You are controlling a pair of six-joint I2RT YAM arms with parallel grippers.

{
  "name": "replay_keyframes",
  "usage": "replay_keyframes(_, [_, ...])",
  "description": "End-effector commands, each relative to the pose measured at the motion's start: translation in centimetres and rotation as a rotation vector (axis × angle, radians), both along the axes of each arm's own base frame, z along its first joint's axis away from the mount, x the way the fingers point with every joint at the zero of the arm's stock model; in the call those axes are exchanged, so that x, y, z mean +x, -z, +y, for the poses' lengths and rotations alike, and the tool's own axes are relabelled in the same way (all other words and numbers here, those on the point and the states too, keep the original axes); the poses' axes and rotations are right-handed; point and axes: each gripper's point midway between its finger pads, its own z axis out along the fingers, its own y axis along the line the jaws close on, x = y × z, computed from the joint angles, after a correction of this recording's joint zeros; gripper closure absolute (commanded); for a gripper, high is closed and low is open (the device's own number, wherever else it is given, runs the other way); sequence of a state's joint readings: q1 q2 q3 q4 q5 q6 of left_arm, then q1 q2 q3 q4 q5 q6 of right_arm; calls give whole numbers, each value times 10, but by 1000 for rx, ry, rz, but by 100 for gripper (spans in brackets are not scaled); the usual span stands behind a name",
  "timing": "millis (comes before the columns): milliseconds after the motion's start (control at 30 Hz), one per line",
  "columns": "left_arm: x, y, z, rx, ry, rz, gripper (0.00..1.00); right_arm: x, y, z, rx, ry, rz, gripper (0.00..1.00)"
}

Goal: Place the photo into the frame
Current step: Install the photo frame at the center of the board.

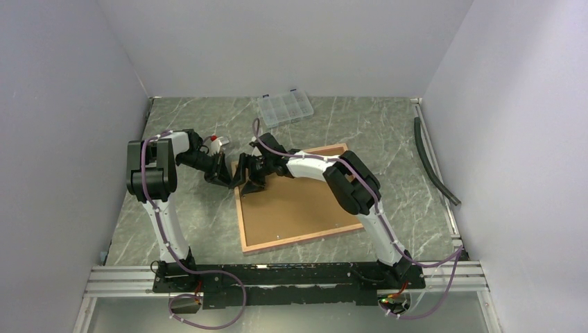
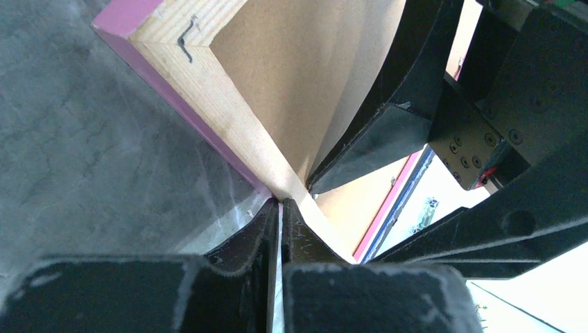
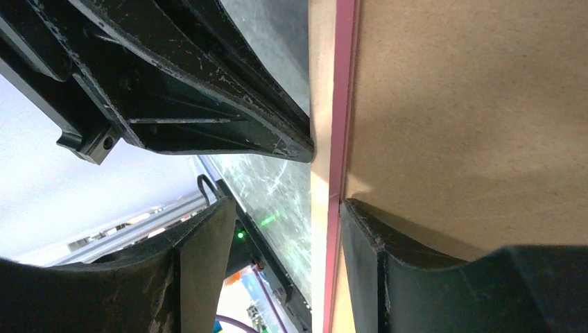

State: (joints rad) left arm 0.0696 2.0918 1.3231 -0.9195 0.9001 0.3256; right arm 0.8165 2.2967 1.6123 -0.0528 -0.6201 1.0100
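The frame [image 1: 242,222] lies back-up on the table, its wood-coloured back edge [image 2: 208,90] and pink border [image 3: 342,104] showing. A plain brown backing board [image 1: 305,201] fills it. The photo is not in view. My left gripper [image 1: 225,173] is shut, and its tips [image 2: 281,208] touch the frame's outer left edge near the far corner. My right gripper [image 1: 251,182] is open and straddles that same edge [image 3: 284,205]. One of its fingers [image 3: 388,263] rests on the board and the other hangs outside over the table. The two grippers are close together.
A clear plastic compartment box [image 1: 285,107] sits at the back of the table. A small red-and-white object [image 1: 218,141] lies behind the left wrist. A black hose [image 1: 433,163] runs along the right wall. Grey walls close in the table on three sides.
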Motion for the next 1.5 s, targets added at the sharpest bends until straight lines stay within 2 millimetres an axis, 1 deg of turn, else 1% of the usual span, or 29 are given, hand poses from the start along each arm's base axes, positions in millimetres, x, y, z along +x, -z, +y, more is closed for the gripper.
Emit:
replay_keyframes(0, [17,6,1,45,23,-112,93,-18,-11,13,34,-83,7,40])
replay_keyframes(200, [18,5,0,41,20,-115,93,-23,-8,11,22,-108,28,40])
replay_keyframes(267, [19,5,0,42,19,-115,93,-25,-10,10,24,-120,24,40])
replay_keyframes(333, [19,4,-1,42,20,-119,93,-23,-12,10,24,-128,7,39])
replay_keyframes(400, [19,2,0,46,21,-123,93,-16,-19,12,35,-127,-17,38])
replay_keyframes(500, [21,-6,3,53,22,-129,93,2,-40,13,70,-109,-75,35])
replay_keyframes(600, [26,-20,9,52,11,-154,93,23,-68,8,95,-82,-154,32])
replay_keyframes(667, [31,-30,16,58,-1,-174,93,37,-88,0,110,-55,-205,29])
replay_keyframes(767, [29,-34,26,81,2,-187,92,54,-106,-20,104,-5,-256,25])
replay_keyframes(833, [22,-34,27,96,14,-189,92,65,-112,-43,87,51,-271,22])
replay_keyframes(867, [18,-33,26,101,19,-189,92,68,-102,-61,55,87,-257,19])
replay_keyframes(933, [9,-27,24,128,39,-184,92,84,-97,-101,-9,182,-271,12])
replay_keyframes(1000, [1,-16,20,168,74,-190,92,94,-90,-149,-92,285,-274,6])
replay_keyframes(1033, [-4,-12,17,182,96,-190,92,102,-83,-178,-163,350,-295,4])
replay_keyframes(1067, [-8,-8,13,195,121,-190,92,107,-85,-209,-230,417,-324,3])
replay_keyframes(1100, [-13,-4,11,204,138,-190,92,111,-83,-236,-294,470,-339,1])
replay_keyframes(1133, [-16,-2,12,214,148,-193,92,117,-79,-266,-349,531,-342,0])
replay_keyframes(1200, [-27,3,4,237,200,-203,92,120,-74,-313,-428,622,-339,0])
replay_keyframes(1267, [-35,6,1,256,235,-214,92,121,-66,-346,-469,688,-325,0])
replay_keyframes(1333, [-44,7,-2,269,268,-219,92,124,-56,-373,-520,737,-309,0])
replay_keyframes(1400, [-51,6,-5,281,296,-229,92,128,-44,-386,-544,757,-297,0])
replay_keyframes(1467, [-58,6,-8,285,320,-232,92,131,-30,-390,-556,749,-268,0])
